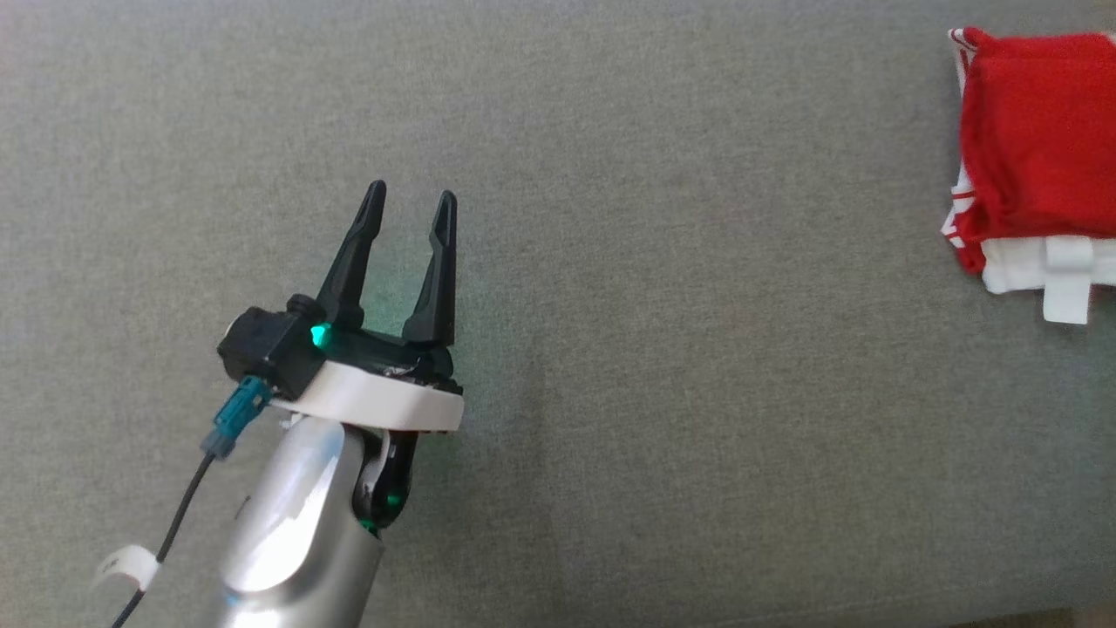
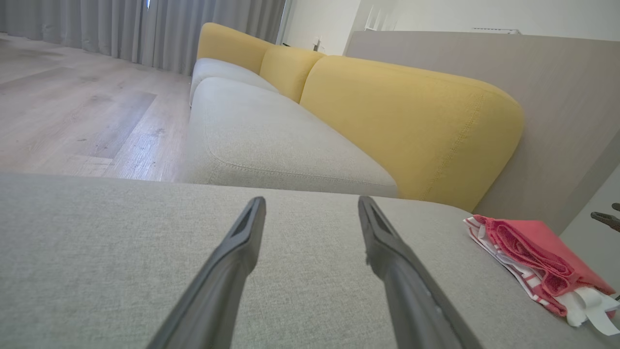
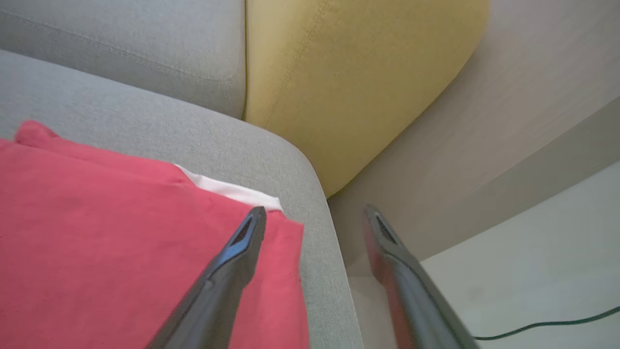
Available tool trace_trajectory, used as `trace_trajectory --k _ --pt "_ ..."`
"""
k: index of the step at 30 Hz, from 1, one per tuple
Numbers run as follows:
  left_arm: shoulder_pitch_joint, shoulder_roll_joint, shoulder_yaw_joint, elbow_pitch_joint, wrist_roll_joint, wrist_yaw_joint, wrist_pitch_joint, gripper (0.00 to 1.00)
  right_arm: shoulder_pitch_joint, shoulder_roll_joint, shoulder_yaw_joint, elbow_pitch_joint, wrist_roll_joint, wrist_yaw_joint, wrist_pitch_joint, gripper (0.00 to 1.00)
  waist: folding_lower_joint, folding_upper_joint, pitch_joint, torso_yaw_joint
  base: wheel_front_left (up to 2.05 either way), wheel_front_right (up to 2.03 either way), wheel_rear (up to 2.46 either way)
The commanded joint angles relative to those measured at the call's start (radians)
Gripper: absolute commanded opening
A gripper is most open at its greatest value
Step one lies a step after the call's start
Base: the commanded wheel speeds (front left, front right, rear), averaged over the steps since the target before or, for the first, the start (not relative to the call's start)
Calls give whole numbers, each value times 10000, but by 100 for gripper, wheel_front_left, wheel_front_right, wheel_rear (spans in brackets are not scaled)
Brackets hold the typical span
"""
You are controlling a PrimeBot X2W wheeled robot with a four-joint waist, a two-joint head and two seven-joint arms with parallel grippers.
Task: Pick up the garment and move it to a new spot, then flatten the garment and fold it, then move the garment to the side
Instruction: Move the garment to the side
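The garment (image 1: 1033, 148) is red with white trim, folded into a compact stack at the far right of the grey cushion (image 1: 610, 262). It also lies at the right in the left wrist view (image 2: 533, 257) and fills the lower left of the right wrist view (image 3: 121, 252). My left gripper (image 1: 411, 199) hovers open over bare cushion, far left of the garment, nothing between its fingers (image 2: 232, 261). My right gripper (image 3: 315, 213) stands open above the garment's corner at the cushion's edge, holding nothing.
A yellow backrest (image 2: 407, 126) and a second grey seat (image 2: 271, 140) lie beyond the cushion. A beige wall panel (image 3: 460, 145) and pale floor with a dark cable (image 3: 547, 325) sit past the cushion's corner. Wooden floor (image 2: 72, 111) stretches to the left.
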Motion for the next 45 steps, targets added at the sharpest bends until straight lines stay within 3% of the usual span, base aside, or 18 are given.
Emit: trace_trajectory --k 1,6,12,27,32,37,45 --pt "-112 160 294 -245 -53 15 -82 100 -123 -125 3 -436 -116 -9 -141 100 0 0 -268 -35 0 0 0" --pt "85 130 495 -235 -98 15 -82 100 -75 279 87 -841 -75 -9 -182 100 0 0 -795 -48 0 0 0" --pt "563 93 1028 -277 -95 15 -82 100 195 1237 373 -1908 450 -9 -369 100 0 0 -1706 25 0 0 0" --pt "2015 11 2257 -525 25 15 -82 100 2149 5073 498 -4773 2214 -9 -912 100 0 0 -3369 509 0 0 0" --pt "2446 -13 2369 -532 -68 15 -82 100 3394 5331 909 -5018 3339 -9 -1470 100 0 0 -3595 548 0 0 0" --pt "2827 -39 2380 -567 -25 15 -82 100 4436 5336 1131 -4352 4304 -9 -2369 100 0 0 -3707 547 0 0 0" --pt "3299 -69 2543 -584 37 15 -82 100 5478 5338 1274 -3849 3636 -9 -2844 100 0 0 -3803 560 0 0 0"
